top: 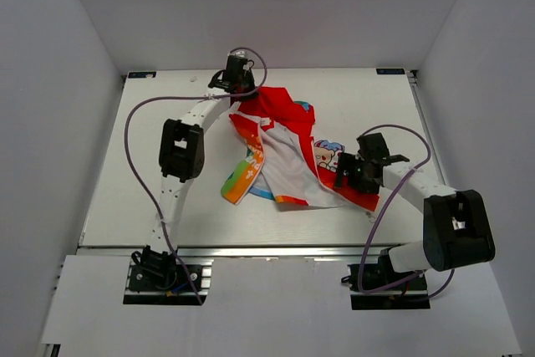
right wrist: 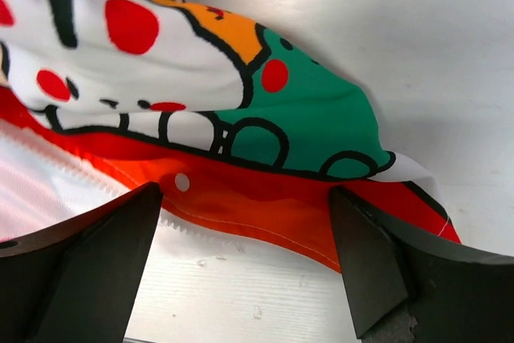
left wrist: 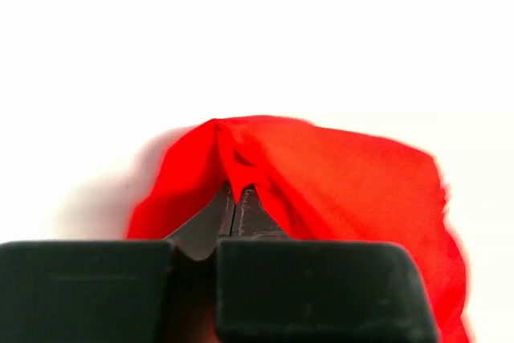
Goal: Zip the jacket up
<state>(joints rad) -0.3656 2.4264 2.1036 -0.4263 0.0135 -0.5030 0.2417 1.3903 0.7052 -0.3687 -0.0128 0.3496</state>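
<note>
The jacket (top: 288, 152) lies crumpled and open in the middle of the table, red hood at the back, rainbow stripes at the front left, white cartoon print at the right. My left gripper (top: 238, 85) is shut on a fold of the red hood (left wrist: 337, 174) at the jacket's far end. My right gripper (top: 349, 175) is open, its fingers (right wrist: 377, 263) standing either side of the red front edge (right wrist: 265, 206) with white zipper teeth (right wrist: 185, 226) below the cartoon panel (right wrist: 201, 62). The zipper slider is not visible.
White walls enclose the white table (top: 125, 181) on three sides. The left arm (top: 181, 150) reaches along the jacket's left side; the right arm (top: 426, 198) comes in from the right. Purple cables loop over both arms.
</note>
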